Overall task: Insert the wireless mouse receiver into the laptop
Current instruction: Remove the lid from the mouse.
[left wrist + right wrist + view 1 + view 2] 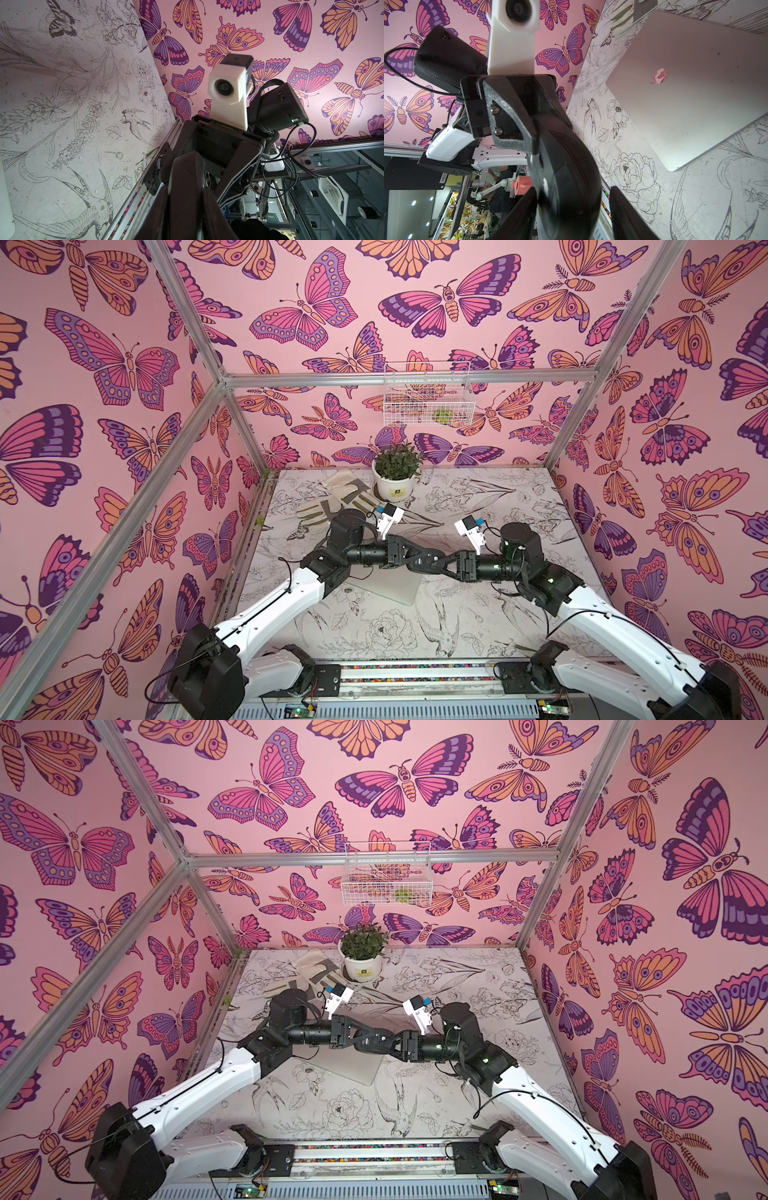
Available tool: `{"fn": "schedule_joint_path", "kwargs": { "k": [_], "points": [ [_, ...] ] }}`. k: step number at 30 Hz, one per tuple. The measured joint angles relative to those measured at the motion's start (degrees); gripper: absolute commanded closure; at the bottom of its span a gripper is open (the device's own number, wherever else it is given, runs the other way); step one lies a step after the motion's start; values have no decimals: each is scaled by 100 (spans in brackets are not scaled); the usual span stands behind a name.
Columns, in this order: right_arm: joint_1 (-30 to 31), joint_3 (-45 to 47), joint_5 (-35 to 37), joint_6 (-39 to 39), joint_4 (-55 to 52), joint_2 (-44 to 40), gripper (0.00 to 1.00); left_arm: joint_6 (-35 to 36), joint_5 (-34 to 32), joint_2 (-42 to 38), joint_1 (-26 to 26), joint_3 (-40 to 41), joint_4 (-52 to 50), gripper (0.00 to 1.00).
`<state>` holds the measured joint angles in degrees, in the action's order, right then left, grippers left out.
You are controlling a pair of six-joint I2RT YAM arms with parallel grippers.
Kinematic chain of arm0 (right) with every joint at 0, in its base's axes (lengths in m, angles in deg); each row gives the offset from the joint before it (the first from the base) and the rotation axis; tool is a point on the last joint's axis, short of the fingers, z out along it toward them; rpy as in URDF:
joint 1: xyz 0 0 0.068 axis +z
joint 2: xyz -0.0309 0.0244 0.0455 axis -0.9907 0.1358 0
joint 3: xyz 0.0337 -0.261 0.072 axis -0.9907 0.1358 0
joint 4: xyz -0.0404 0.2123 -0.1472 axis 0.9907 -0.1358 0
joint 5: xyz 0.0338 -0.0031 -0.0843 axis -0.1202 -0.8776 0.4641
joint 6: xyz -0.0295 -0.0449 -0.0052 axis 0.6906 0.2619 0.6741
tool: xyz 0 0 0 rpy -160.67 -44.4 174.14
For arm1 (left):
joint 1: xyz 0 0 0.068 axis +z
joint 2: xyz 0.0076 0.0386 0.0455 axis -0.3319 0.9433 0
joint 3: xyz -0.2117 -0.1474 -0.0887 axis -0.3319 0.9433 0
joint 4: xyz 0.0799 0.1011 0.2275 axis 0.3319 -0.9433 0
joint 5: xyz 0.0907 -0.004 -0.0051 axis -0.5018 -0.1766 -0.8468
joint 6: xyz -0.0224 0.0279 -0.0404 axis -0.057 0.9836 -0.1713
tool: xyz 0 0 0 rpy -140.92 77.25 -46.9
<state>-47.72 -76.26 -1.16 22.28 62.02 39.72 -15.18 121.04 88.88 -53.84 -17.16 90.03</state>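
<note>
Your left hand (187, 185): pinched narrow on a black mouse (571, 166), held clear of the tabletop (695, 197).
Your right hand (573, 188): half spread, fingers straddling that mouse, one side touching, a gap at the other.
Wireless mouse receiver: not discernible, so you cannot tell its axis or heading.
Laptop (685, 104): shut, flat on the tabletop below both hands, lid logo up.

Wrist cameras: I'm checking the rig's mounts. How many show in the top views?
2: the left arm's camera and the right arm's camera, both white, mid-table where the arms meet. None seems hidden.
</note>
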Motion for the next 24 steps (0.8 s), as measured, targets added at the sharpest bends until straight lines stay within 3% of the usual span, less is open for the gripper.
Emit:
{"fn": "schedule_joint_path", "kwargs": {
  "k": [4, 9, 14, 24],
  "points": [
    [0, -7, -15, 26, -17, 2, 60, 26, 11, 39, -7, 0, -4, 100],
    [-31, -52, -48, 4, -101, -9, 61, 146, 48, 39, -7, -17, 4, 100],
    [-37, -96, -48, 44, -199, -68, 60, 197, 114, 39, -7, -44, 35, 100],
    [-140, -98, 63, 212, -343, -221, 48, 103, 129, 63, -7, -55, 39, 100]
  ]
}}
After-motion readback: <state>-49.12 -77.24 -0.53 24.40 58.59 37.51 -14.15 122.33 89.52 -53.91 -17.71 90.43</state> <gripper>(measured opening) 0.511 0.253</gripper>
